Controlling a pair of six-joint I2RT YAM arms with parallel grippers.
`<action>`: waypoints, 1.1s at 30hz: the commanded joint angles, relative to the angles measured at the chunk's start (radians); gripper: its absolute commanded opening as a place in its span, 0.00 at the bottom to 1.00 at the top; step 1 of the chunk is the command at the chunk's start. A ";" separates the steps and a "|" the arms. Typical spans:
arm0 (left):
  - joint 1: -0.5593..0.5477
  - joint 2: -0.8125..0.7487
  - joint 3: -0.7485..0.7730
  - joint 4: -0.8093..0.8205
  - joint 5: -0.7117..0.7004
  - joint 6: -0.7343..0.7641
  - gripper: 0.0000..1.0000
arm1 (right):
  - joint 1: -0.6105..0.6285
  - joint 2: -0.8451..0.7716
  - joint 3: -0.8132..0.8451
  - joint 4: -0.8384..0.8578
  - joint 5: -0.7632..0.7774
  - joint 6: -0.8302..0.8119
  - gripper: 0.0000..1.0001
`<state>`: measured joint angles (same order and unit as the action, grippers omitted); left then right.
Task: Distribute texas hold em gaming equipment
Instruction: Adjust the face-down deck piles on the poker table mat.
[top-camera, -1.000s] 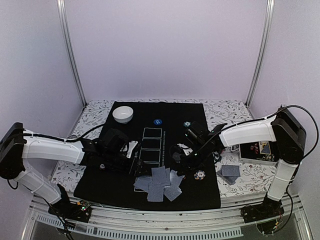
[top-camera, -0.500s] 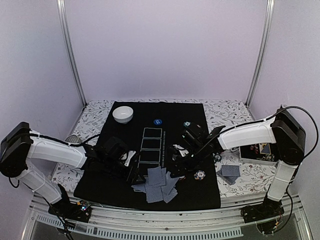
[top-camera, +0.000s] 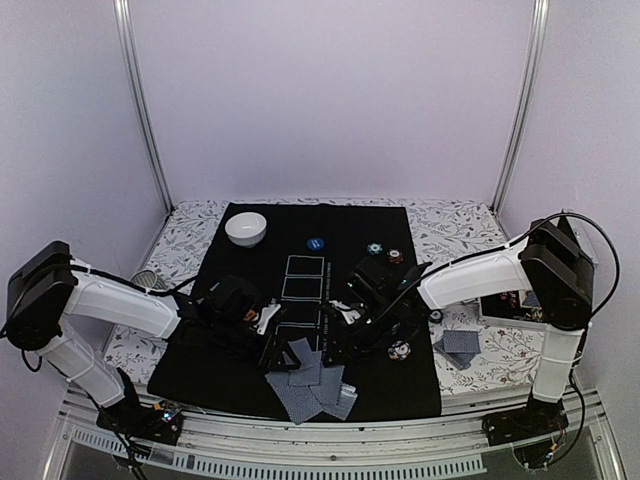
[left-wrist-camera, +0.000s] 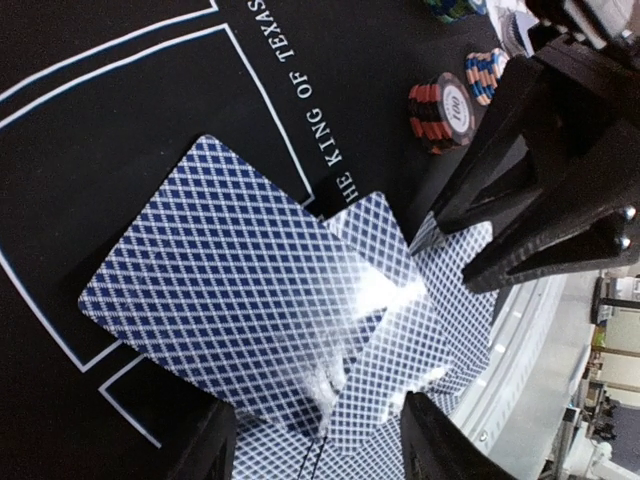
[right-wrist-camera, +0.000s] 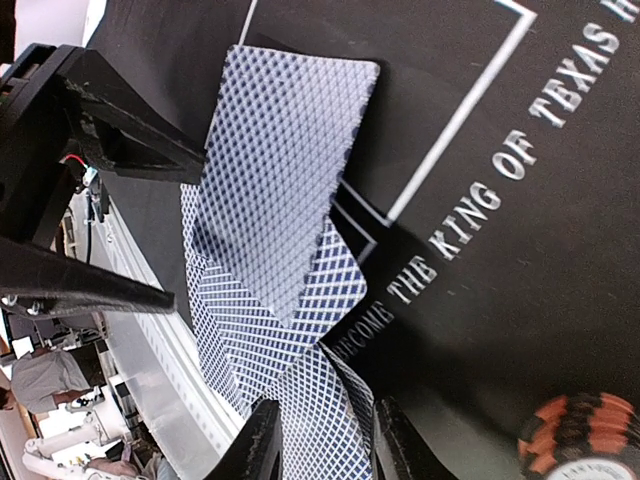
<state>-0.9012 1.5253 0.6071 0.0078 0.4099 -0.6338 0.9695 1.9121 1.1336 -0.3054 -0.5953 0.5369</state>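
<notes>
I'm looking down at the black mat (top-camera: 340, 225), which covers the middle of the floral table (top-camera: 190, 225). Both arms reach low over the mat's near half. A loose fan of blue-backed playing cards (top-camera: 312, 385) lies spread at the mat's near edge. One top card (left-wrist-camera: 230, 300) sits across the corner of a white printed rectangle and overlaps the cards under it.

The left gripper (left-wrist-camera: 320, 405) faces that card with its jaws well apart, and the card's near edge lies between them. I cannot tell whether either finger touches it. The right gripper (right-wrist-camera: 325, 403) comes in from the opposite side. Its jaws are parted by a narrower gap and hang over the overlapping cards, clamped on nothing.

A white bowl (top-camera: 246, 228) stands at the mat's far left corner. A small second card pile (top-camera: 460, 342) rests on the table, right of the mat. A red chip stack (left-wrist-camera: 440, 110) sits behind the right gripper, just beside a striped stack (left-wrist-camera: 487, 75). A teal stack (top-camera: 374, 249) and a blue button disc (top-camera: 315, 243) lie farther back.
</notes>
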 joint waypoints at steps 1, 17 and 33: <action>-0.012 0.008 -0.026 0.072 0.039 -0.020 0.56 | 0.010 0.015 0.035 0.043 -0.028 0.013 0.33; -0.012 -0.134 0.046 -0.186 -0.064 0.076 0.62 | 0.011 -0.054 0.106 -0.131 0.176 -0.082 0.40; -0.183 -0.312 -0.119 -0.215 -0.020 -0.239 0.67 | 0.084 -0.065 0.021 -0.179 0.159 -0.046 0.50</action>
<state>-1.0492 1.1786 0.5171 -0.2909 0.3645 -0.8074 1.0374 1.8370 1.1728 -0.4675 -0.4416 0.4831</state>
